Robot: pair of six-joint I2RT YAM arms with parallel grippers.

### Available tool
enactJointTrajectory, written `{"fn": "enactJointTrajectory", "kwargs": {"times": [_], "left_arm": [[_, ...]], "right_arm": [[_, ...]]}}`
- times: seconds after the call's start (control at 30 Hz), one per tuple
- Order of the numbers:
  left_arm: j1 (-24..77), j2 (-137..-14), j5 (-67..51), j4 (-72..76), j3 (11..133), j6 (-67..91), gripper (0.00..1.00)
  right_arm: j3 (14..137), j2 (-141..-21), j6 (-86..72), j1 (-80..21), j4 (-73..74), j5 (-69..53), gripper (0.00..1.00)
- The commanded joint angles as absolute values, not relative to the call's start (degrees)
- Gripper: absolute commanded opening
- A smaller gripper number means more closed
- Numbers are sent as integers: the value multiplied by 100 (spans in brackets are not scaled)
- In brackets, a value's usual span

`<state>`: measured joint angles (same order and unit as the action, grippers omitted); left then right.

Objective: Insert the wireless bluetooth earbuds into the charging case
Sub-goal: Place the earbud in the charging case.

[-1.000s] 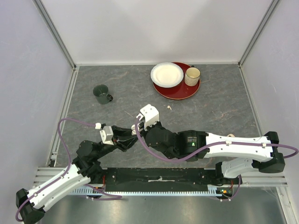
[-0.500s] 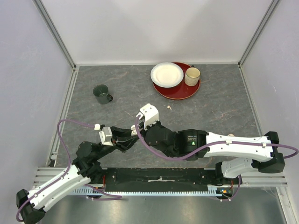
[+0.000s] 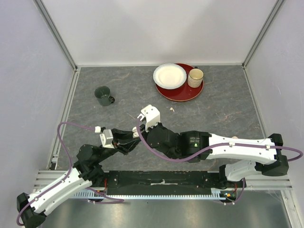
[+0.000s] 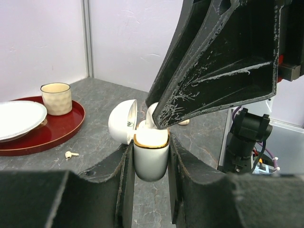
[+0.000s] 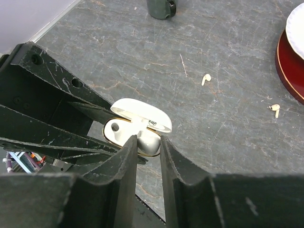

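Comparing the overhead views across the last second, we find that both arms have barely moved, with the wrists staying joined over the table (image 3: pixel 218 114); nothing else has shifted. We read this as the final seating adjustment, not a new step.

The left gripper (image 4: pixel 150 149) has its fingers pressed against both flanks of the charging case (image 4: pixel 151 164), holding it upright off the table with the lid (image 5: pixel 141 114) hinged back. The right gripper (image 5: pixel 148 147) points down into the case mouth. Its fingers closely bracket an earbud (image 4: pixel 151 118) at the gold rim. We cannot tell whether they still pinch it or have begun to ease apart. We judge the earbud to be partly in its socket but not confirmed as seated.

Container status:
- Charging case: open. One socket is occupied by the earbud under insertion. The neighbouring socket shows a dark hole and appears empty.
- Red tray (image 3: pixel 190 94): carries a white plate (image 3: pixel 169 75), which looks bare, and a beige cup (image 3: pixel 195 77) whose interior we cannot assess.
- Green mug (image 3: pixel 103 95): stands alone, well apart from the arms; contents not visible.

Two loose earbuds lie on the table, one (image 5: pixel 206 79) beyond the case and one (image 5: pixel 275 109) just beside the tray. We see no fourth earbud. We estimate the task is at an early stage, with most insertions not yet done.
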<state>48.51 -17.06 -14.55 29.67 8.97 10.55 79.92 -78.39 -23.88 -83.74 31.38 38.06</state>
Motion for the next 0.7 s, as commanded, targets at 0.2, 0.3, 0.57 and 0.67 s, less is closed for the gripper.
{"fn": "enactJointTrajectory", "kwargs": {"times": [0.2, 0.3, 0.57, 0.67], "left_arm": [[4843, -1582, -1099, 3480, 897, 1063, 2], [4834, -1573, -1099, 3472, 896, 1055, 2], [4843, -1591, -1081, 3419, 896, 1028, 2], [4834, -1565, -1072, 3393, 888, 1020, 2]], "right_arm": [[8218, -7910, -2628, -8394, 3234, 3507, 40], [8227, -7832, -2689, -8358, 3234, 3568, 51], [8121, -7244, -2971, -8060, 2902, 3841, 64], [7911, -6892, -2971, -7937, 2489, 4034, 70]]}}
